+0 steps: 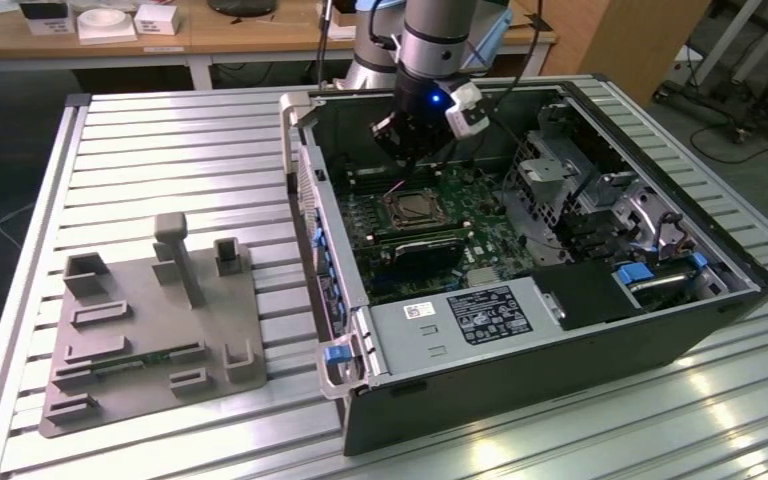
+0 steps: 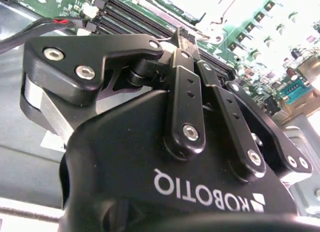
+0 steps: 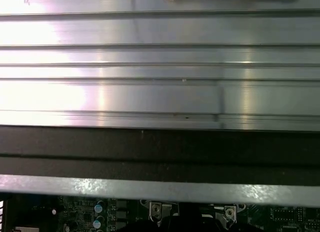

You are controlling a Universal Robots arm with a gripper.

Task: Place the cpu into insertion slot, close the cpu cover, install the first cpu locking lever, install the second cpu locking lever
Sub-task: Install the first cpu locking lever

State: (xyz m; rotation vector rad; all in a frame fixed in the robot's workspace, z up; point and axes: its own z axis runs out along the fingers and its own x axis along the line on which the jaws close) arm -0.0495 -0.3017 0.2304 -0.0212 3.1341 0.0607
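**End effector (image 1: 406, 150) poised inside the open computer case (image 1: 598, 335), just above the insertion slot (image 1: 416, 208).**

The silver-rimmed insertion slot sits on the green motherboard (image 1: 478, 190), toward the case's far wall. The case lies on the bench (image 1: 171, 150), nearer its edge at the exterior view's right. The end effector is fully closed and does not hold the cpu, but I cannot tell whether the cpu already lies in the slot. The cpu is probably light, stiff and thin with delicate contacts, so it is best pinched by opposite edges and kept level.
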